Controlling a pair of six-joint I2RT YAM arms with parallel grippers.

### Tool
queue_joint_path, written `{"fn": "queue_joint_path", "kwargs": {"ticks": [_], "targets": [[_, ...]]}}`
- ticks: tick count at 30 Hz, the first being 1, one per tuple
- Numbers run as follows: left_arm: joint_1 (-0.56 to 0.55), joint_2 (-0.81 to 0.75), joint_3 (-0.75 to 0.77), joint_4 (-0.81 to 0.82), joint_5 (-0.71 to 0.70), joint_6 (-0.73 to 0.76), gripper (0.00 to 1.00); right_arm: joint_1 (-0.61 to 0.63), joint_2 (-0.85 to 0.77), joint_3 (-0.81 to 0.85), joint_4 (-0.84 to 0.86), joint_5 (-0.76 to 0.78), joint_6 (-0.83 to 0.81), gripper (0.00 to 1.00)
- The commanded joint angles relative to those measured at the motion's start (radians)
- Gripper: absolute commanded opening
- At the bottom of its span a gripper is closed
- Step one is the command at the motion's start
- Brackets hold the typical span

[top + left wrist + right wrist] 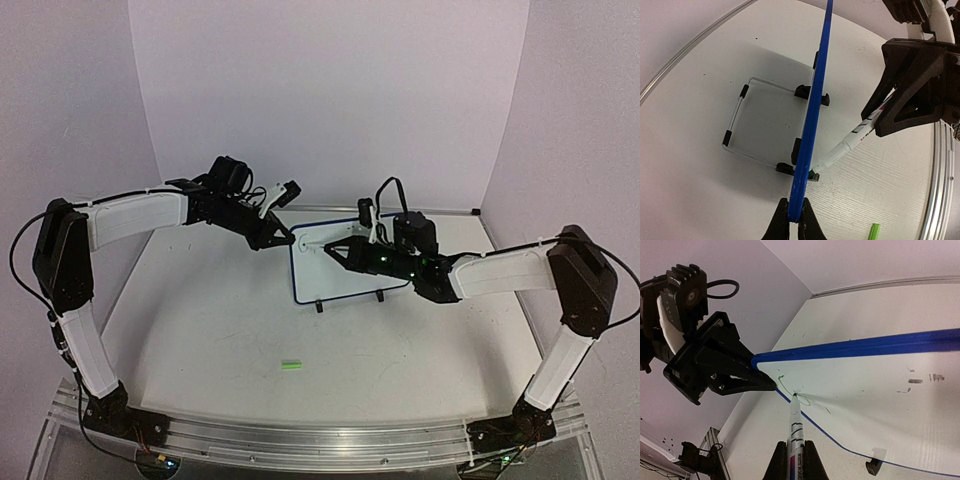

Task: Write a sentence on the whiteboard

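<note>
Desk (200, 330): white, matte | whiteboard (320, 275): stands upright on it, just past centre toward 12 o'clock | green cap (291, 366): lies loose toward 6 o'clock, well apart from whiteboard

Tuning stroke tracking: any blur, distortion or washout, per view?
Top external: soft, purple cast, whiteboard washed out, no writing visible. Left wrist: table edge bows from lens distortion; left claw a black silhouette. Right wrist: sharpest; green stroke and marker crisp.
</note>
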Motion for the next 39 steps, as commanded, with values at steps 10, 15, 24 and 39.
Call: {"fn": "queue_joint_path", "kwargs": {"ticks": [10,15,24,39], "targets": [[0.004,0.007,0.033,-0.028,-0.06,0.031,0.0,0.005,-0.025,0.003,0.025,0.1,-0.005,0.0],[0.004,0.007,0.032,-0.028,-0.059,0.032,0.0,0.005,-0.053,-0.015,0.024,0.125,-0.012,0.0],[0.004,0.007,0.033,-0.032,-0.059,0.032,0.0,0.006,-0.073,-0.033,0.024,0.141,-0.015,0.0],[0.003,0.004,0.034,-0.032,-0.062,0.034,0.0,0.006,-0.04,-0.063,0.018,0.133,-0.006,0.0]]}}
